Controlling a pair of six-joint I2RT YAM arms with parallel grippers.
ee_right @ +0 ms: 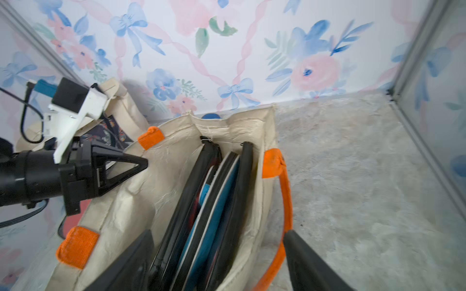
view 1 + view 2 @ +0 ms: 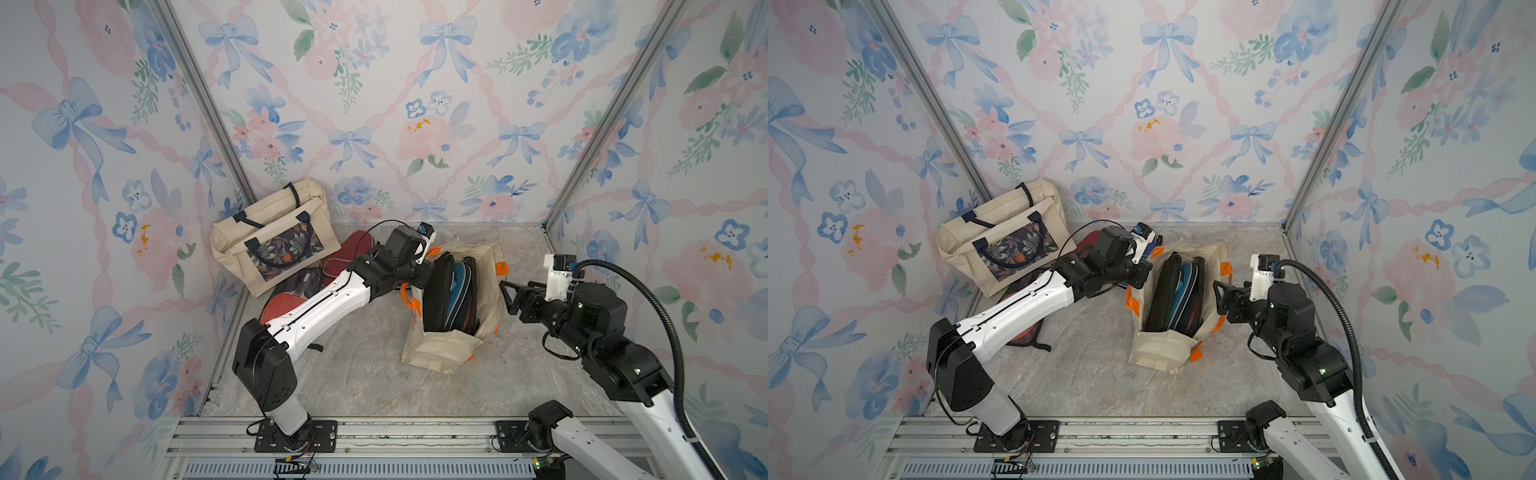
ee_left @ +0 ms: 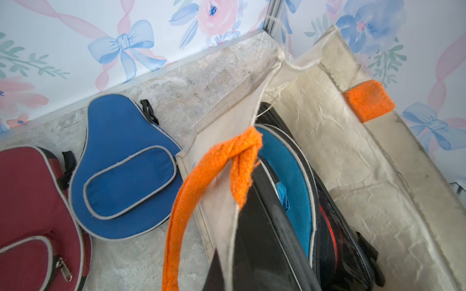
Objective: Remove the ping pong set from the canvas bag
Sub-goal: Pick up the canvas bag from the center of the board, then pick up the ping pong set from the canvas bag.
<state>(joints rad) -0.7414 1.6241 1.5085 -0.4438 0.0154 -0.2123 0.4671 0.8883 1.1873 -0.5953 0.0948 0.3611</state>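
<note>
The left jaws pinch the rim of the canvas bag [image 2: 440, 353], holding it open. The right jaws stand wide near it. They should lower over the teal case [image 1: 214, 226], which stands upright inside, while avoiding the orange handle [image 1: 285, 201].

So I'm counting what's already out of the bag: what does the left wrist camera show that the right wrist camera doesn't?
Only the left wrist view plainly shows the blue case and maroon case lying on the floor outside the canvas bag; the other catches slivers at most. Only the right wrist view shows the left hand closed on the bag's wall and the second tote behind it. Both show the teal case standing between black cases inside the bag, plus its orange handles.
</note>
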